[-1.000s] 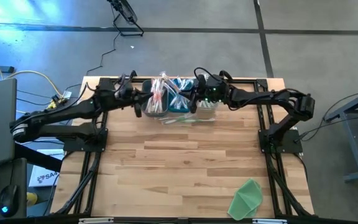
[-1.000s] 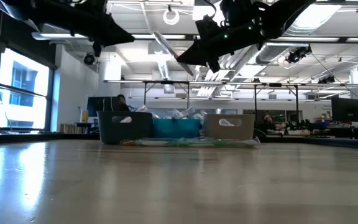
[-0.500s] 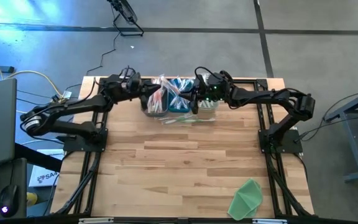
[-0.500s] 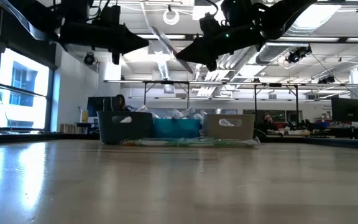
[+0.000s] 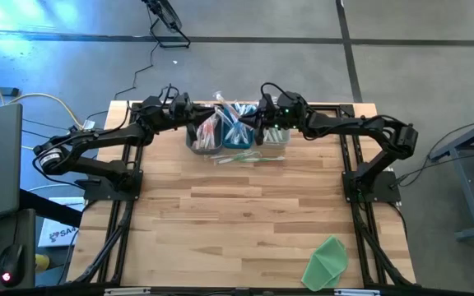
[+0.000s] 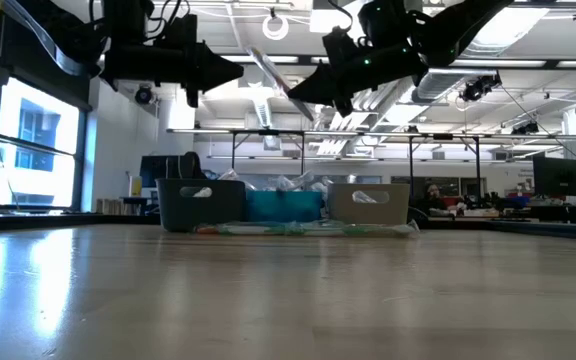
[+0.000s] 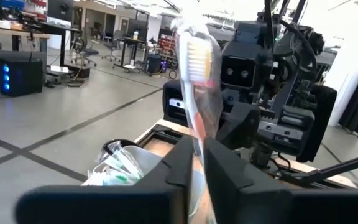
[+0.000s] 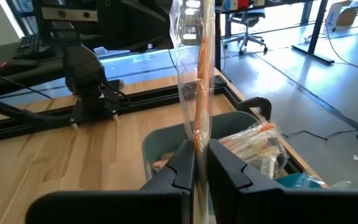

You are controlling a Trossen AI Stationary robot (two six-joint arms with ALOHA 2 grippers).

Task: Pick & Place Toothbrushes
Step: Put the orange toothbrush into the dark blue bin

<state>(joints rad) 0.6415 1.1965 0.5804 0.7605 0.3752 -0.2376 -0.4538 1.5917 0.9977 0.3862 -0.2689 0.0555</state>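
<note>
Three bins stand in a row at the far edge: dark grey (image 5: 202, 140), blue (image 5: 239, 140) and light (image 5: 276, 138). They hold wrapped toothbrushes (image 8: 257, 140). A few more toothbrushes lie on the table in front of them (image 6: 303, 229). My right gripper (image 8: 199, 155) hangs above the bins, shut on an orange-handled toothbrush in a clear wrapper (image 6: 268, 70). My left gripper (image 7: 197, 155) faces it from the left a little higher. Its fingers stand a narrow gap apart, and the toothbrush shows in that gap. My right gripper pinches the wrapped toothbrush's handle (image 8: 199, 134) between its two fingers, coming about level from the table's right and lying across it. The toothbrush is lifted clear above the bins and slants up toward the left, bristle head (image 7: 197, 59) on top. My left gripper: whether its fingers (image 7: 182, 155) touch the wrapper, I cannot tell.
A green cloth (image 5: 327, 261) lies at the table's near right corner. The black frame rails (image 5: 122, 205) run along both sides. The wide wooden middle of the table (image 5: 237, 214) lies in front of the bins.
My left gripper has moved toward the far edge and to the right, up to the held toothbrush, and has tipped up from slanting downward to about level. My right gripper has held the toothbrush nearly still above the bins.
</note>
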